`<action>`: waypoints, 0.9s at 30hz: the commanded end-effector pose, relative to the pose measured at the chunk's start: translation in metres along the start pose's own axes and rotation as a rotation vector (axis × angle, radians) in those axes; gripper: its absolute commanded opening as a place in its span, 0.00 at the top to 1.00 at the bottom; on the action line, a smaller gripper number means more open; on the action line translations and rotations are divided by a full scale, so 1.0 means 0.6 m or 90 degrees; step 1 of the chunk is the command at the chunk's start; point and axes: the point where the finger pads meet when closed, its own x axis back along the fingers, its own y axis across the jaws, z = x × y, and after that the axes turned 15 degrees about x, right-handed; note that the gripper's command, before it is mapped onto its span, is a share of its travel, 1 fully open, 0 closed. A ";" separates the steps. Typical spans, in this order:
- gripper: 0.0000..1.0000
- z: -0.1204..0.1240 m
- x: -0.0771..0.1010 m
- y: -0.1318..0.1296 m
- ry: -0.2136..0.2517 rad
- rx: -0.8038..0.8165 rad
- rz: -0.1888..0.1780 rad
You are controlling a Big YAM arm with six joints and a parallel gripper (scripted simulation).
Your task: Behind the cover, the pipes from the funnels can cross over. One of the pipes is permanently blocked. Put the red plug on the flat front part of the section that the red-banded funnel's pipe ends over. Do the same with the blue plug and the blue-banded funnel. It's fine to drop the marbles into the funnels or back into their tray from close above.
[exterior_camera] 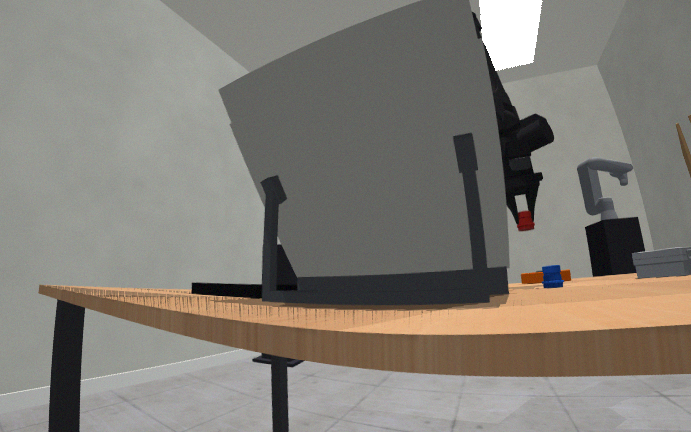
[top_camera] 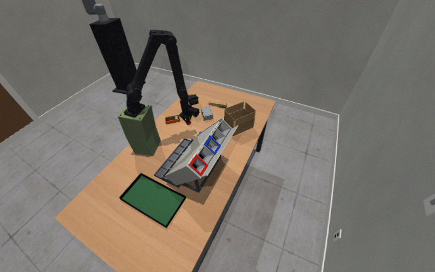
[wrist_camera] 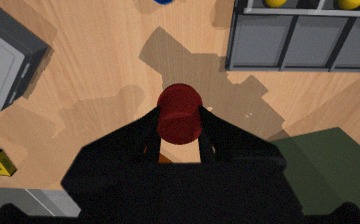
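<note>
My gripper (wrist_camera: pixel 179 111) is shut on the red plug (wrist_camera: pixel 179 114) and holds it well above the table. It also shows in the exterior view (exterior_camera: pixel 524 220), to the right of the grey cover (exterior_camera: pixel 369 155), and in the overhead view (top_camera: pixel 187 121). The blue plug (exterior_camera: pixel 551 276) lies on the table beyond the cover; only its edge shows at the top of the wrist view (wrist_camera: pixel 164 1). The red-banded funnel (top_camera: pixel 197 164) and the blue-banded funnel (top_camera: pixel 211 145) sit on top of the cover. The sectioned tray (wrist_camera: pixel 301 42) lies at the wrist view's upper right, with two yellow marbles (wrist_camera: pixel 276 3) at its far edge.
A grey box (wrist_camera: pixel 6 57) lies left of the gripper. An orange device (top_camera: pixel 172 119), a cardboard box (top_camera: pixel 239 116) and a green mat (top_camera: pixel 152 198) are on the table. The arm's green pedestal (top_camera: pixel 139 129) stands at the table's left side.
</note>
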 end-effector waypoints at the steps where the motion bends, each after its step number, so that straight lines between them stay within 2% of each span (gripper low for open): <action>1: 1.00 0.003 -0.006 0.005 0.003 0.003 0.004; 27: 1.00 0.012 -0.014 0.005 -0.011 -0.001 -0.007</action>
